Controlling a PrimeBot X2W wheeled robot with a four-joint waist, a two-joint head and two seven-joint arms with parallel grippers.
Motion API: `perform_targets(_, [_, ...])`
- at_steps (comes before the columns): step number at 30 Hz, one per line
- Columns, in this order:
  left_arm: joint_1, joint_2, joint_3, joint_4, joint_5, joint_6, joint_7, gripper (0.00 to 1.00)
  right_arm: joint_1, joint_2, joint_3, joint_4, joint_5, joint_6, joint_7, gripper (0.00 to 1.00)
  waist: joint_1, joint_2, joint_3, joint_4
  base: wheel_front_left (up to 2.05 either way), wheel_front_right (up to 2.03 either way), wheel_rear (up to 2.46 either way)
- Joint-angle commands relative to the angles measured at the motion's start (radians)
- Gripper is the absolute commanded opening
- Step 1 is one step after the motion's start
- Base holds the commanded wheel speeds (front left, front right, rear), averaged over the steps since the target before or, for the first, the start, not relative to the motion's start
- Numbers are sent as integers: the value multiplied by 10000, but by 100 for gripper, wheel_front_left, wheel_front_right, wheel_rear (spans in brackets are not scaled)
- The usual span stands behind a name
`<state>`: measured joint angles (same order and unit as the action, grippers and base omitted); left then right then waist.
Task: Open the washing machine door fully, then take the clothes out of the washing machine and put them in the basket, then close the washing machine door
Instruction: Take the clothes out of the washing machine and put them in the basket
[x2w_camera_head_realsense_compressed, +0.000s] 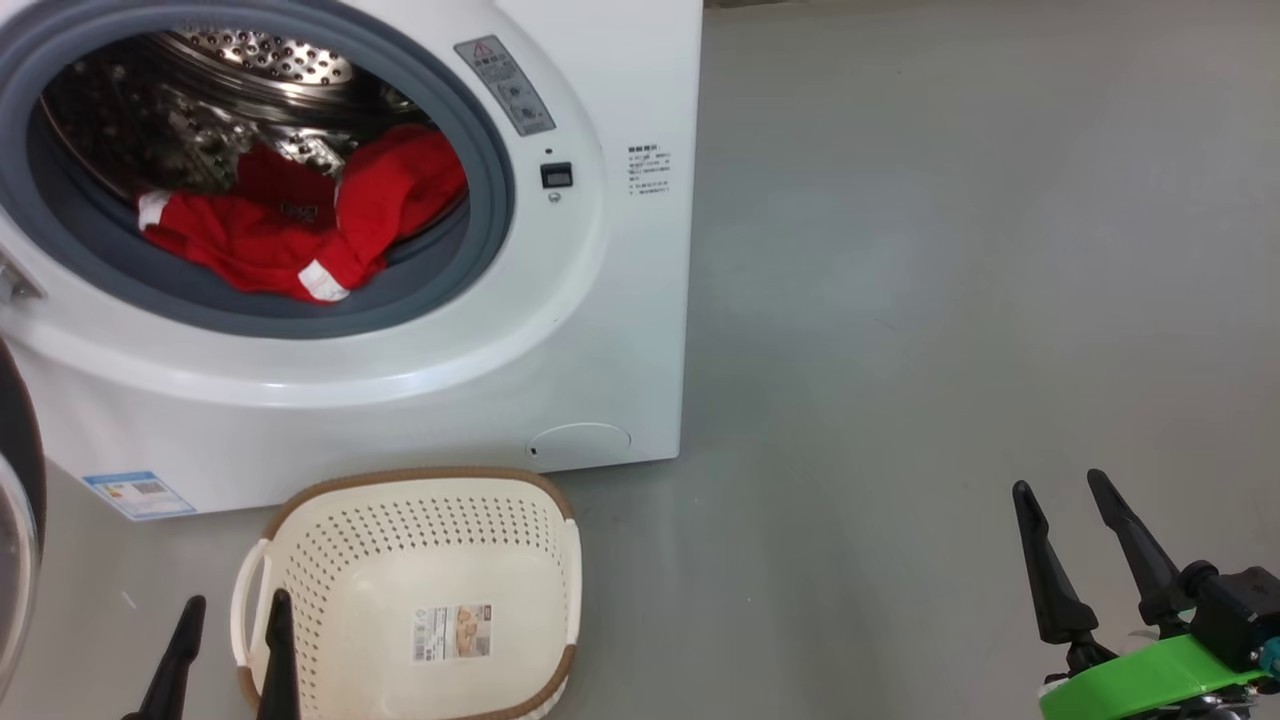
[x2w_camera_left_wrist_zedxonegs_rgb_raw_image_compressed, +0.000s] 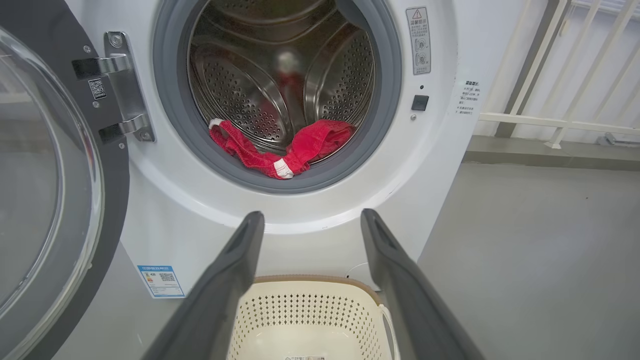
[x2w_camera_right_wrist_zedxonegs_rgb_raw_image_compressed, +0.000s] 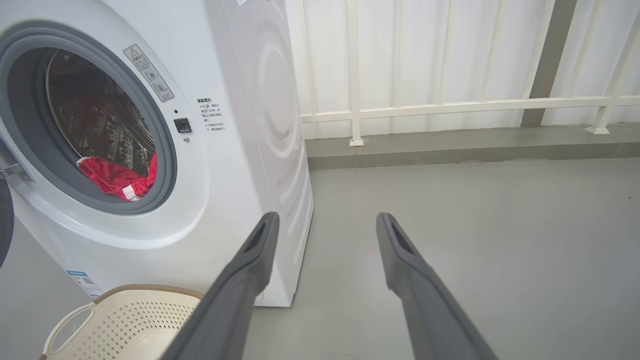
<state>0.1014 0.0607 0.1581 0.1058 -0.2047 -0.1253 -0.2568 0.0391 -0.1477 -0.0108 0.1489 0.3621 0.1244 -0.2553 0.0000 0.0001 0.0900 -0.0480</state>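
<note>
Two long, tapered black fingers (x2w_camera_head_realsense_compressed: 1045, 570) form the right gripper (x2w_camera_head_realsense_compressed: 1058, 482). Behind its jaws sit a black boxy housing (x2w_camera_head_realsense_compressed: 1240, 610) and a bright green bracket (x2w_camera_head_realsense_compressed: 1150, 675). The left gripper (x2w_camera_head_realsense_compressed: 238, 597) has matching fingers.

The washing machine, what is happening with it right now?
A two-armed robot faces the washing machine. Its door is swung open to the left, and the red clothes lie at the front of the drum. The basket stands on the floor in front, no clothes in it yet. The left gripper and right gripper are both open, holding nothing.
</note>
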Motion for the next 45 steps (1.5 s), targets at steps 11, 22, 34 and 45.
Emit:
perform_targets(11, [-578,155,434,-182,14,-54,-49,100,-219,-97,250,-299,-34,63,-65,100,0,-1,94,19,112,-139,27])
perform_targets(22, [-644,123,319,-68,194,-54,-49,100,-269,-95,289,-271,-14,63,-65,100,0,-1,164,55,25,-25,0])
perform_targets(34, [-1899,146,-265,1348,705,-54,-49,100,-465,2,406,-268,-6,63,-65,100,0,-1,517,112,0,0,0])
perform_targets(45, [-5877,788,-1422,5172,1074,-54,211,100,-1043,230,881,-255,19,63,-65,100,0,-1,1435,-226,0,0,0])
